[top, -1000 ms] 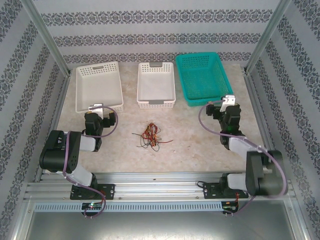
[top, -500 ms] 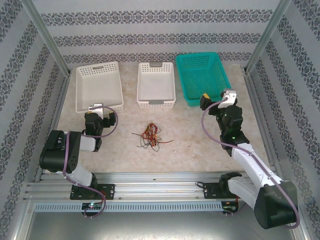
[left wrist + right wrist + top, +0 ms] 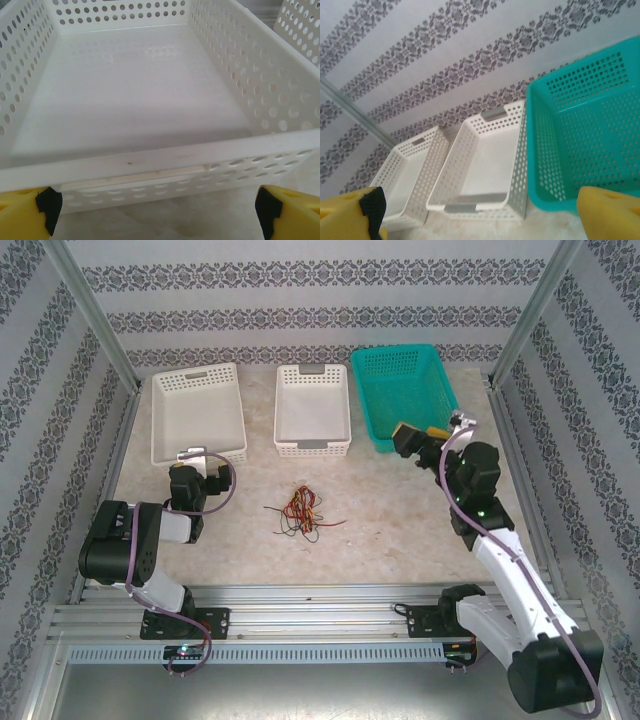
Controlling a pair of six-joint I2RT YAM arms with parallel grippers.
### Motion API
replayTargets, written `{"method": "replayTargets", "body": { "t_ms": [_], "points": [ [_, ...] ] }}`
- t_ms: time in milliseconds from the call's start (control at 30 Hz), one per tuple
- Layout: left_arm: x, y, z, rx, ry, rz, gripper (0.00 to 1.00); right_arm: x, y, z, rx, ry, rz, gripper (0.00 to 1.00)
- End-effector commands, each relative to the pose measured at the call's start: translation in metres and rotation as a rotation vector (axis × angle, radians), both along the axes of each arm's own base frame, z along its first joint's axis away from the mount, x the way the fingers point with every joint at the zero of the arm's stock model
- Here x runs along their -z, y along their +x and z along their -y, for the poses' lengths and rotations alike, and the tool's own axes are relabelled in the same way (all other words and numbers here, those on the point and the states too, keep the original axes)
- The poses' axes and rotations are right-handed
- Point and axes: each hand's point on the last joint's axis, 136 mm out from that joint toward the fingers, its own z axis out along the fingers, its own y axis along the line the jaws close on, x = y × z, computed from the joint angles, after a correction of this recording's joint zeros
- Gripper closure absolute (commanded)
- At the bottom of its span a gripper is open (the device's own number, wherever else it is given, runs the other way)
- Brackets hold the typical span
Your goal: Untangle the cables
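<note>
Nothing looks untangled yet; the cables (image 3: 300,512) lie in one knot at centre frame, untouched; left gripper (image 3: 159,210) and right gripper (image 3: 482,214) both spread wide, empty, well apart from them.

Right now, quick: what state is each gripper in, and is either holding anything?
Left gripper: open, holding nothing, facing the white basket.
Right gripper: open, holding nothing, by the teal basket.
</note>
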Motion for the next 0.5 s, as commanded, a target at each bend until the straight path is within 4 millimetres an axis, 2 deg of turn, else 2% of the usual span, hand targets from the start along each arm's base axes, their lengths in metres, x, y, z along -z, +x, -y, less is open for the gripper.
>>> {"method": "replayTargets", "body": {
  "t_ms": [0,200,467],
  "points": [
    [-0.006,0.006,0.004,0.027,0.017,0.017,0.0,0.003,-0.009,0.007,0.058,0.049,-0.012,0.02],
    [-0.006,0.006,0.004,0.027,0.017,0.017,0.0,0.025,-0.022,-0.005,-0.011,-0.038,-0.141,0.02],
    [-0.006,0.006,0.004,0.027,0.017,0.017,0.0,0.069,-0.052,-0.032,-0.08,-0.195,-0.224,0.02]
  ]
}}
